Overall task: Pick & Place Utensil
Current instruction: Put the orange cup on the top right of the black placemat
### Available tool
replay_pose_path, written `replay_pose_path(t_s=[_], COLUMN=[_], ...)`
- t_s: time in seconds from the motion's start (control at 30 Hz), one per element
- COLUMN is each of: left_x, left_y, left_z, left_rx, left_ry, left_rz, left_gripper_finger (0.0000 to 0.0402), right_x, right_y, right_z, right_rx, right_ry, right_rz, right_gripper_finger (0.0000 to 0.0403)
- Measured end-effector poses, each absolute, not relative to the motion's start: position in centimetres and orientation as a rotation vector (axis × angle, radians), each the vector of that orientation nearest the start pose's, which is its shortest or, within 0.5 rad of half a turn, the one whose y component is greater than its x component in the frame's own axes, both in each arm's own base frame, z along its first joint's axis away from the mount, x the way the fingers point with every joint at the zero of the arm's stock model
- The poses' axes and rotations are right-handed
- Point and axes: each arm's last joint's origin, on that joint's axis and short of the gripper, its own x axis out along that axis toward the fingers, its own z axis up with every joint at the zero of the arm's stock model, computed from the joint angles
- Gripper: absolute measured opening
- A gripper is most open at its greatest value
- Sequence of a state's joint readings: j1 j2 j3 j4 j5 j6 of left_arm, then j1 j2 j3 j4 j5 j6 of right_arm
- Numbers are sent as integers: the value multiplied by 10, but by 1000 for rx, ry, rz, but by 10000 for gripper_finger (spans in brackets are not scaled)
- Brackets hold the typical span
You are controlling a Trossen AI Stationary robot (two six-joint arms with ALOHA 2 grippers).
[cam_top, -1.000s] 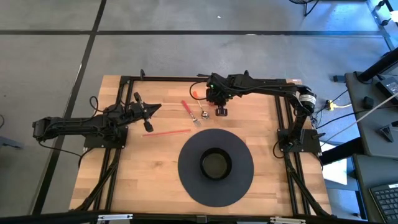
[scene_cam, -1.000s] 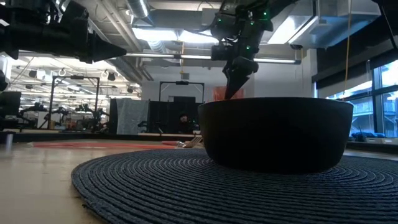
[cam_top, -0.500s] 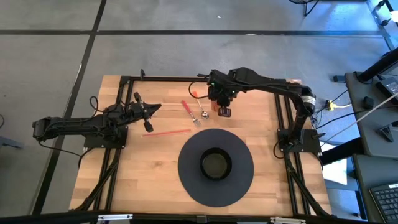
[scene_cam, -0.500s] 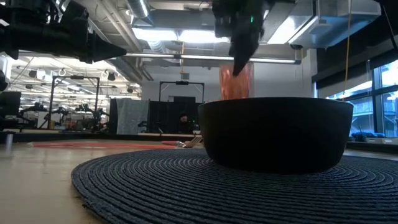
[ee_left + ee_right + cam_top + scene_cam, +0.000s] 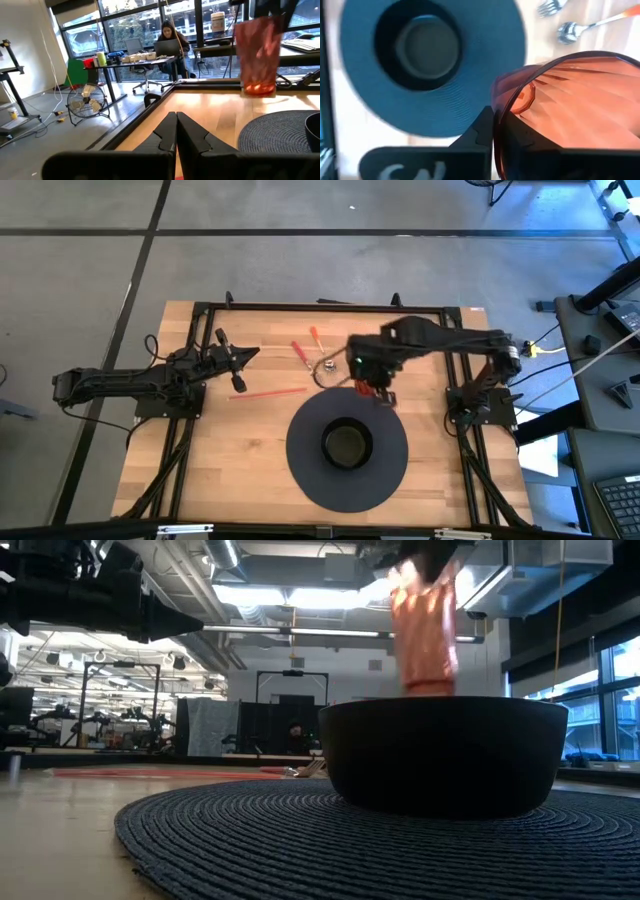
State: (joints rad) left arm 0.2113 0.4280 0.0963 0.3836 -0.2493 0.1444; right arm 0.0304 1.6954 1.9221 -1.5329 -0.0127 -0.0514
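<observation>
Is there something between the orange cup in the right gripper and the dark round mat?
Nothing visible. The right gripper holds the orange cup in the air at the edge of the mat; the bowl stands at its centre.

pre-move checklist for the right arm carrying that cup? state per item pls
1. Grip: right gripper shut on the rim of the orange cup: ok.
2. Cup clear of the table: in the low view it hangs above the bowl's rim: ok.
3. Bowl holds nothing, sits at the middle of the round mat: ok.
4. Left gripper parked at the table's left side, fingers shut, out of the path: ok.
5. Fork and spoon lie on the wood beyond the mat, not under the cup: ok.
6. Where the cup should be set down: cannot tell.
</observation>
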Motion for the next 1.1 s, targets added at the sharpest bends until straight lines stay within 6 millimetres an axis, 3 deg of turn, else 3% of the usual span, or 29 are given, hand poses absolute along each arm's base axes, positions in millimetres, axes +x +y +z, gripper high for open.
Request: replay_pose_path(t_s=[0.2, 0.43, 0.8, 1.1], left_x=[122, 122, 122, 122], left_y=[34, 34, 34, 34], left_z=[195, 195, 195, 195], left_rx=[141, 141, 140, 140], left_ry=[-19, -20, -21, -21], left_rz=[464, 464, 464, 464], left_gripper_finger=[1, 1, 1, 1], right_x=[265, 225, 222, 227], right_y=[33, 45, 61, 64], right_z=[402, 376, 312, 283], right_rx=[-3, 48, 110, 133], right_ry=[1255, 1235, 1260, 1244], right_rz=[13, -55, -2, 12], right_gripper_finger=[11, 11, 11, 11])
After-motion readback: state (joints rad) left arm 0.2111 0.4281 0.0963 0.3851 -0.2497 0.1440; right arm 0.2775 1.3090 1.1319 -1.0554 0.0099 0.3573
